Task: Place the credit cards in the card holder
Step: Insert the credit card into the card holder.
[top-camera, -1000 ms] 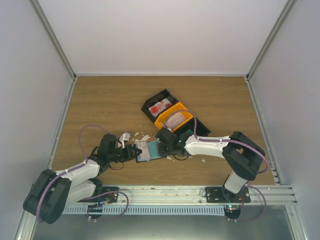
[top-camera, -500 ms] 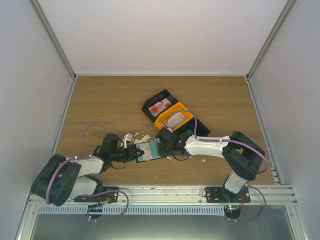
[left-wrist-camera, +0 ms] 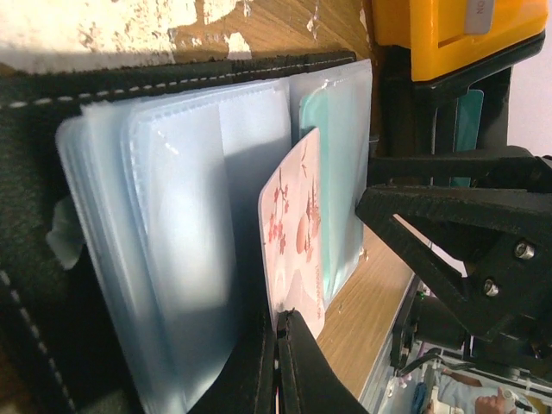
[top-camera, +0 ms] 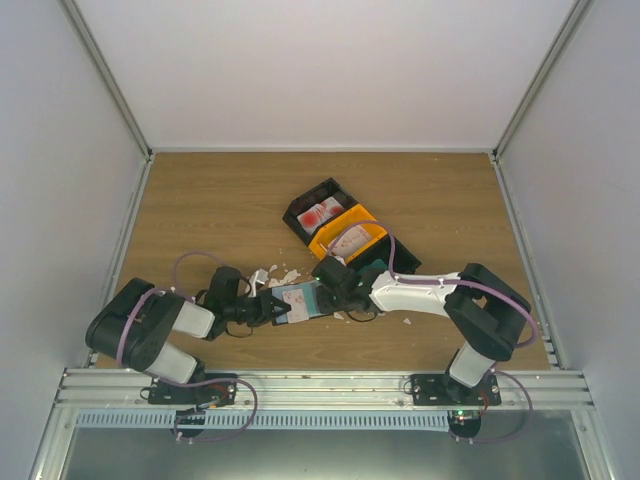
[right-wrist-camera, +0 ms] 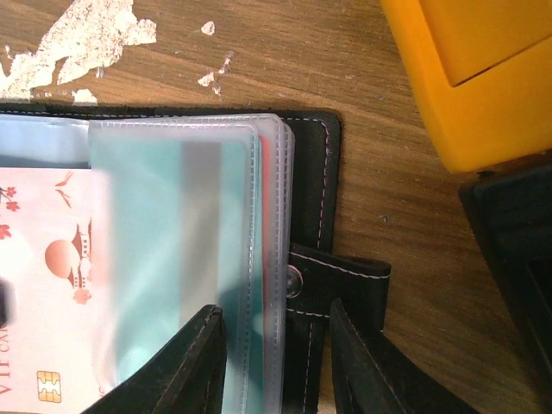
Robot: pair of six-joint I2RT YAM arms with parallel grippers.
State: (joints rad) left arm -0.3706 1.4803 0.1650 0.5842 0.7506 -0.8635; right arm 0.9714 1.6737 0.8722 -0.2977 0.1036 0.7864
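Observation:
The black card holder point(top-camera: 300, 300) lies open on the table, its clear sleeves fanned out point(left-wrist-camera: 172, 216). My left gripper point(left-wrist-camera: 280, 332) is shut on a pink-and-white credit card point(left-wrist-camera: 297, 224), held on edge with its far end among the sleeves. A teal card point(right-wrist-camera: 155, 250) sits inside a sleeve. My right gripper point(right-wrist-camera: 276, 362) is open, its fingers straddling the holder's right edge by the clasp tab point(right-wrist-camera: 345, 280). The held card also shows in the right wrist view point(right-wrist-camera: 43, 285). In the top view the left gripper point(top-camera: 268, 306) and right gripper point(top-camera: 335, 290) flank the holder.
A black bin point(top-camera: 300, 203) holds a red-and-white card point(top-camera: 320, 212). An orange bin point(top-camera: 372, 232) beside it holds a pale card point(top-camera: 350, 238); it stands close behind the holder point(right-wrist-camera: 483, 78). White paper scraps point(top-camera: 272, 275) lie on the wood behind the holder.
My left arm's elbow has moved forward and to the right while its gripper crept right with the card toward the holder. The right arm has stayed put.

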